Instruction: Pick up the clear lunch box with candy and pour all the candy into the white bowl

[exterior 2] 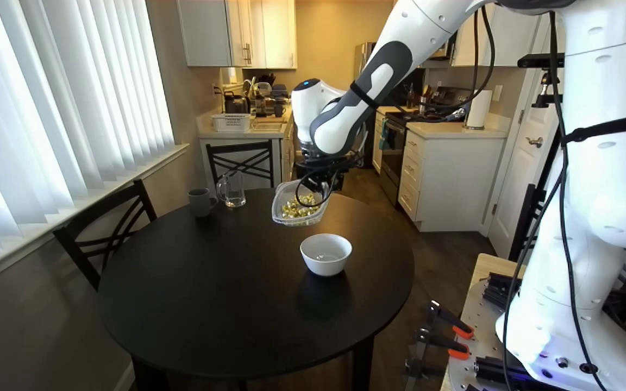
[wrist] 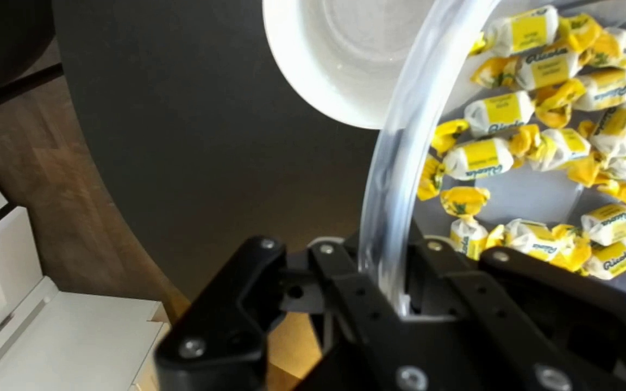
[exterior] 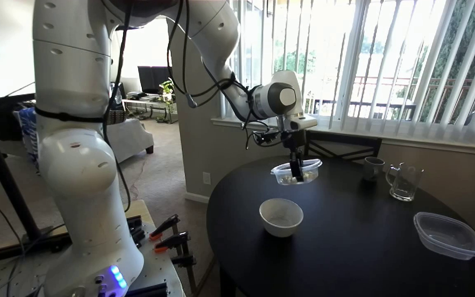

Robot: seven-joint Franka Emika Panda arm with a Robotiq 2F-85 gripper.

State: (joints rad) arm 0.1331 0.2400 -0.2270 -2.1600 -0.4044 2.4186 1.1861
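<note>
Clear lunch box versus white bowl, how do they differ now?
The clear lunch box is see-through; the white bowl is solid white. The lunch box is gripped by the end effector above the table; the bowl stands on the table. The lunch box holds candy; the bowl shows none. Both are open on top.

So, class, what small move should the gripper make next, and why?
Probably shift the clear lunch box sideways until it overhangs the white bowl, before tipping. The gripper holds the box's wall, the candy lies inside, and in the wrist view much of the bowl shows outside the box's rim.
</note>
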